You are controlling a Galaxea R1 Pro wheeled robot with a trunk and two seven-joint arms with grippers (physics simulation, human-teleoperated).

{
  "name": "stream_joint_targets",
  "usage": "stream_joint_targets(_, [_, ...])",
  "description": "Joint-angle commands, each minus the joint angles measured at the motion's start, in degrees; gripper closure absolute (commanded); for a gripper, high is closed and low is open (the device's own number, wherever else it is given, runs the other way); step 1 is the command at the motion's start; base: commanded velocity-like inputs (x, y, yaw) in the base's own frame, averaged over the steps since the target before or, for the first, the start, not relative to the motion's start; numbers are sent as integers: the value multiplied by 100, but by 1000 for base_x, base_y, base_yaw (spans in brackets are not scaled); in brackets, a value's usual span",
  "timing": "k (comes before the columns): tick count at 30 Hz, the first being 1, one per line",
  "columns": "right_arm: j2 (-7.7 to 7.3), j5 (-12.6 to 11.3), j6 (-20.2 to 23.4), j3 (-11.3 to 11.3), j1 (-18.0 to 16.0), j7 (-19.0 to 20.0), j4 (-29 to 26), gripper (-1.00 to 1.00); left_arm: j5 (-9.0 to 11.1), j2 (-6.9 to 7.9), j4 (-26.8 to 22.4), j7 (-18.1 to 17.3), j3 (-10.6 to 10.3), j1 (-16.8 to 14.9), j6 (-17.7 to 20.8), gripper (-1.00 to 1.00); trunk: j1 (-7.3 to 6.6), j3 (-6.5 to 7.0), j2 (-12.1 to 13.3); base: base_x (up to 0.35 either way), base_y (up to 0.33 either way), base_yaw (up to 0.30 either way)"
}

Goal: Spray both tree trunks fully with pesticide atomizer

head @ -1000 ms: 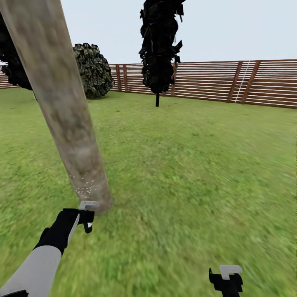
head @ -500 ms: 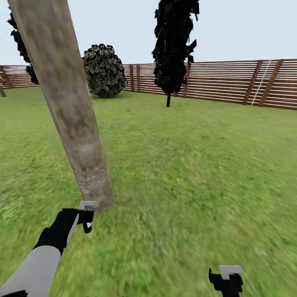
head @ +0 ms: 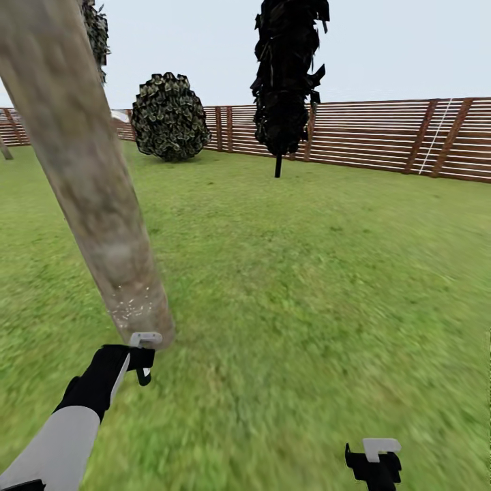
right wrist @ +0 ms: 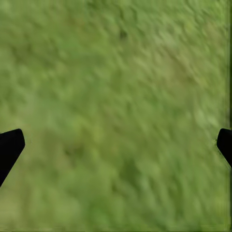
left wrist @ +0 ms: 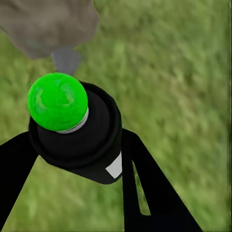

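My left gripper (left wrist: 77, 147) is shut on the pesticide atomizer (left wrist: 72, 125), a dark cylinder whose top dome glows green. A grey haze runs from its nozzle to the tree trunk (left wrist: 48, 21) just ahead. In the head view the pale, leaning tree trunk (head: 88, 184) fills the left side, with white specks low on it. My left gripper (head: 141, 356) sits right at the trunk's base. Low at the right, my right gripper (head: 374, 458) hangs open over the grass (right wrist: 121, 96) with nothing in it.
A brown slat fence (head: 382, 136) bounds the lawn (head: 307, 273) at the back. A narrow black-green tree (head: 286, 75) and a round mottled bush (head: 169, 117) stand before it. A leafy crown (head: 97, 31) peeks out behind the trunk at the top left.
The whole view has shifted, so the camera moved: the trunk now sits further left in the picture. Both grippers keep their places in the picture, the left still shut on the atomizer.
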Motion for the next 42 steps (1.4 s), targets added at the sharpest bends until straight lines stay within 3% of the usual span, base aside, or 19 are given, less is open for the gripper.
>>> stream_joint_targets(1, [1,62,-20,-38,-5,-20,10,-100,-60,-4,-16,-55,18,-3,22,100,1,-5,-2,160,-260,15])
stream_joint_targets(18, [1,63,-20,-38,-5,-20,10,-100,-45,-8,-38,-58,43,-3,36,100,1,-5,-2,128,-261,242])
stream_joint_targets(23, [1,61,-21,-42,-5,-21,10,-100,-22,-35,-49,-57,270,-34,34,100,1,-5,-2,6,-170,277])
stream_joint_targets(26, [1,60,-18,-45,-5,-20,10,-100,-44,-54,-48,-58,277,-131,83,100,1,-5,-2,0,-6,277])
stream_joint_targets(28, [1,58,-18,-46,-5,-19,10,-100,-61,-93,-13,-63,277,-516,164,100,1,-5,-2,0,-1,276])
stream_joint_targets(32, [1,58,-20,-46,-5,-20,10,-100,-80,-81,4,-55,271,-739,251,100,1,-5,-2,0,0,203])
stream_joint_targets(36, [1,58,-18,-44,-5,-19,10,-100,-86,-8,-27,-47,270,-812,281,100,1,-5,-2,0,0,25])
stream_joint_targets(42, [-7,62,-18,-46,-5,-22,10,-100,-75,-72,-50,-46,244,-760,277,100,1,-5,-2,19,-13,1])
